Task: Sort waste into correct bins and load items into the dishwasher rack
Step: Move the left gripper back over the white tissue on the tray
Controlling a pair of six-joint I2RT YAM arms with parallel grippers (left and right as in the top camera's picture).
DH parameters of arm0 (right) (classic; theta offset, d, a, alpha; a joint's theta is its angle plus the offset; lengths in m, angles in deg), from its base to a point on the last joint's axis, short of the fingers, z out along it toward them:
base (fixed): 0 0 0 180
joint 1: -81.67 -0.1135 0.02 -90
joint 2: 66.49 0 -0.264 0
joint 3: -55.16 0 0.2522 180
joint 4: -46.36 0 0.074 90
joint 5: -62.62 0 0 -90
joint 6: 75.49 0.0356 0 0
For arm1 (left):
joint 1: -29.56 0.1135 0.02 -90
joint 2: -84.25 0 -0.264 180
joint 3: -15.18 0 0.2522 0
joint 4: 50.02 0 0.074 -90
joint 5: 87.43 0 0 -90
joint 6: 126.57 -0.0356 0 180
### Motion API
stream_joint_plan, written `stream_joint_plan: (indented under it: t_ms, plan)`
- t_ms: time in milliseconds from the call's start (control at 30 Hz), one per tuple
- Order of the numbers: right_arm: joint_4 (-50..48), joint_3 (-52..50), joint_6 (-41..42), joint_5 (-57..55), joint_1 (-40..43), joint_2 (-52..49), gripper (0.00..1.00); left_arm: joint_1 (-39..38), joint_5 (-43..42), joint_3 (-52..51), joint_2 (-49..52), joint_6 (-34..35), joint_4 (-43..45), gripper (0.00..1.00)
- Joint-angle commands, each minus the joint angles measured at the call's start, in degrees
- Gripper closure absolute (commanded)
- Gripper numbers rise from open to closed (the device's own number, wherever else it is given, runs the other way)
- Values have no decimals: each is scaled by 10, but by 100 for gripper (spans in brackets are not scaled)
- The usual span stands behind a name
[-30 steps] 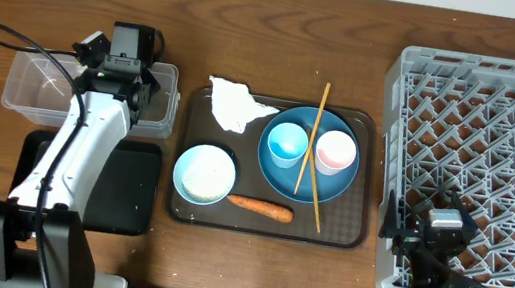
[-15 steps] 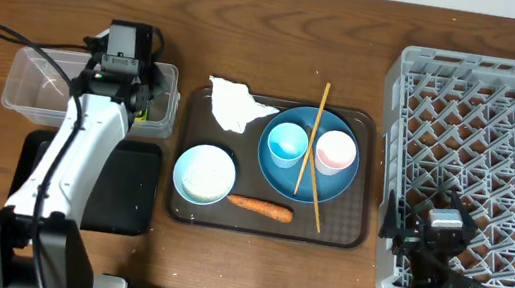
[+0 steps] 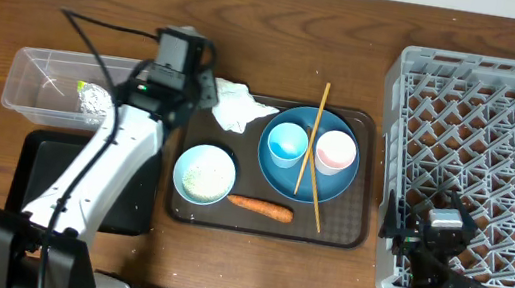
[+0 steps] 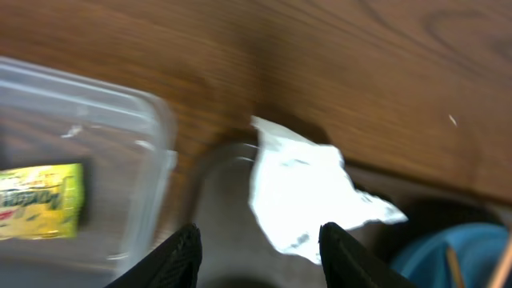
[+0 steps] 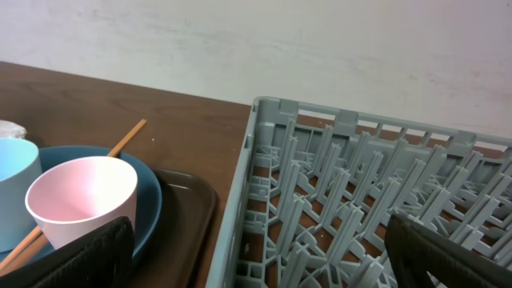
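Two grippers we see with fingers apart and empty, the left gripper [image 4: 260, 240] over white crumpled paper [image 4: 296, 184], the right gripper [image 5: 264, 256] at the rack [image 5: 360, 184], while the crumpled silver-white wrapper [image 3: 92, 97], yellow-green label showing, lies in the clear tub [image 3: 39, 83].

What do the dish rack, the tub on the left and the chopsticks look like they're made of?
Rack: matte grey moulded plastic, judging by its peg lattice. Tub: clear glossy plastic, see-through walls. Chopsticks: probably bare wood or bamboo, pale tan, matte.
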Motion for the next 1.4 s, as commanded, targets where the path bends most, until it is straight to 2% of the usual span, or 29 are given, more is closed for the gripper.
stream_joint_plan:
  t_ms: [0, 300, 367, 433, 833, 1100, 1367]
  plan:
    - [2, -1, -6, 2, 4, 1, 1, -28, -5, -2, -5, -22, 3, 49]
    - [2, -1, -6, 2, 4, 1, 1, -46, -6, -2, 16, -21, 10, 48]
    - [2, -1, -6, 2, 4, 1, 1, -46, -6, -2, 23, -21, 10, 41]
    - [2, -1, -6, 2, 4, 1, 1, -46, -6, -2, 27, -21, 9, 39]
    - [2, -1, -6, 2, 4, 1, 1, -46, -11, -2, 37, -8, 10, 39]
    - [2, -1, -6, 2, 4, 1, 1, -46, -67, -2, 60, -8, 24, 39]
    - [2, -1, -6, 2, 4, 1, 1, -47, -68, -2, 78, -8, 35, 39]
